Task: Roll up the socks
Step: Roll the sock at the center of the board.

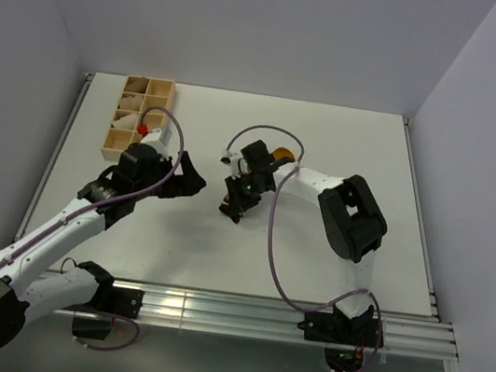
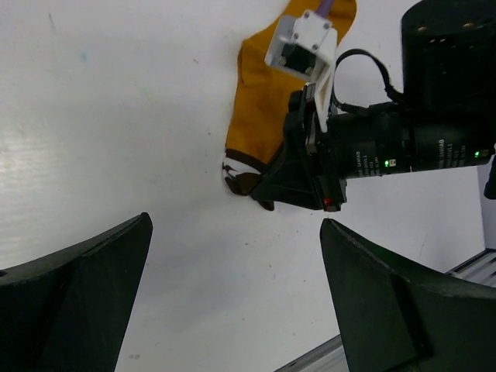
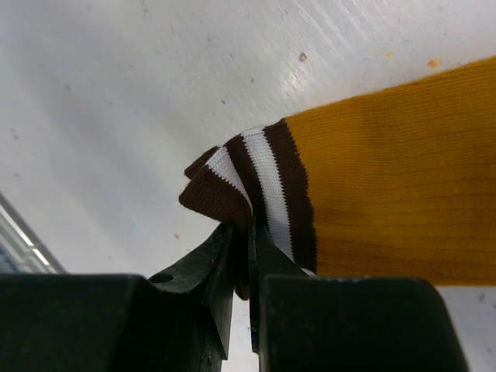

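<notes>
White tabletop (image 1: 219, 248) fills the overhead view, with a metal rail (image 1: 237, 312) along the bottom. From up here I get only an orange sliver of the sock (image 1: 283, 157) near centre, the rest hidden under my right arm (image 1: 310, 182). The right gripper (image 1: 235, 210) points down just below that sliver. My left gripper (image 1: 194, 180) hangs just left of it, apart. A wooden divider box (image 1: 143, 111) holding pale bundles (image 1: 129, 115) sits at upper left. Bare table runs wide across the right side of the frame.

Left wrist view gives what the overhead hides. The sock lies flat, running from top centre down to its brown cuff (image 2: 244, 180) at mid-frame, where the right gripper's tips meet it. My left fingers (image 2: 77, 302) stand spread wide at the bottom corners, only table between them. The rail shows at lower right.

Right wrist view settles the grip: the two fingertips (image 3: 225, 256) are pressed together, pinching the striped cuff's lower edge, which is bunched into a fold. The rail sits at far left.
</notes>
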Robot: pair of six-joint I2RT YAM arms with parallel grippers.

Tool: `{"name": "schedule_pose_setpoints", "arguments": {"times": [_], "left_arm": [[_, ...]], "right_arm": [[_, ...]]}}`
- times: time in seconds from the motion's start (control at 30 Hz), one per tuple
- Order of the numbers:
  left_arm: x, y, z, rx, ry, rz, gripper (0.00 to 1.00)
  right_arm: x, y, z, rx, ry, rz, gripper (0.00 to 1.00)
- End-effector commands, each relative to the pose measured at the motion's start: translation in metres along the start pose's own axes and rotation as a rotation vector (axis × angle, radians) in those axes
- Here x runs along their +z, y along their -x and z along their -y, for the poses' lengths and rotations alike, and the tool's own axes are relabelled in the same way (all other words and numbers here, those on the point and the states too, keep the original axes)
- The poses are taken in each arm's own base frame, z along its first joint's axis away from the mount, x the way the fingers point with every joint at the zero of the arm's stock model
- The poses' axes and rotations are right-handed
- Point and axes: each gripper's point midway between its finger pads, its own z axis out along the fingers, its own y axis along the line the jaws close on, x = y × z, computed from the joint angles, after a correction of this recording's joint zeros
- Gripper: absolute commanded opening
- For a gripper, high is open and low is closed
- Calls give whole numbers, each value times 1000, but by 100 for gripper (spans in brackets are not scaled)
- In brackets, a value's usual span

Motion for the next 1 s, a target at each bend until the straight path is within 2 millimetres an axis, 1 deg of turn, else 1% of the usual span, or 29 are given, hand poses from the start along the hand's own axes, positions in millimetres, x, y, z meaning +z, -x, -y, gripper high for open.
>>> {"name": "schedule_pose_setpoints", "arguments": {"times": [0.0,0.07,0.1,0.13,0.17,0.23,0.27,0.3,0.37,0.4,0.43,0.47,0.53,0.6,0.63,0.7,0.73,0.77,0.8,0.83,0.97], "left_arm": [[15,-12,7,-140,-18,-16,96],[25,-18,13,-187,-40,-25,95],[29,-28,11,-202,-43,-45,95],[33,-27,18,-207,-77,-30,95],[39,-41,12,-235,-55,-61,94],[49,-41,19,-251,-91,-38,91],[52,-48,16,-272,-86,-47,90],[55,-51,20,-272,-101,-50,89],[64,-55,18,-283,-93,-44,88],[67,-58,20,-280,-95,-48,85],[72,-63,18,-283,-86,-59,83],[75,-62,21,-292,-95,-49,82],[83,-70,19,-298,-85,-62,79],[89,-70,23,-313,-106,-54,74],[94,-75,20,-317,-95,-69,74],[98,-78,23,-331,-105,-82,72],[102,-84,20,-337,-90,-96,70],[104,-84,18,-341,-78,-93,69],[105,-87,18,-341,-81,-98,65],[108,-91,16,-344,-74,-109,63],[111,-96,14,-350,-69,-118,56]], "right_arm": [[9,-6,-11,70,118,-39,7],[10,-6,-9,97,139,-44,7],[9,-5,-10,105,157,-44,7],[8,-3,-12,111,173,-42,8],[9,-3,-10,128,184,-44,8],[9,-2,-11,146,214,-47,9],[9,-2,-8,161,217,-46,9],[9,1,-8,164,224,-44,10],[9,-1,-6,179,236,-53,11],[10,-1,-4,183,237,-54,11],[10,-1,-5,190,243,-56,11],[11,-2,-3,198,242,-60,11],[12,-1,-2,204,247,-61,12],[12,-1,-2,206,246,-65,12],[13,-1,-1,209,246,-68,13],[13,0,0,210,244,-66,13],[13,0,-1,212,245,-65,13],[13,-1,0,212,245,-65,13],[14,-1,0,212,245,-65,13],[14,-1,0,215,244,-65,13],[14,0,1,219,245,-66,14]]}}
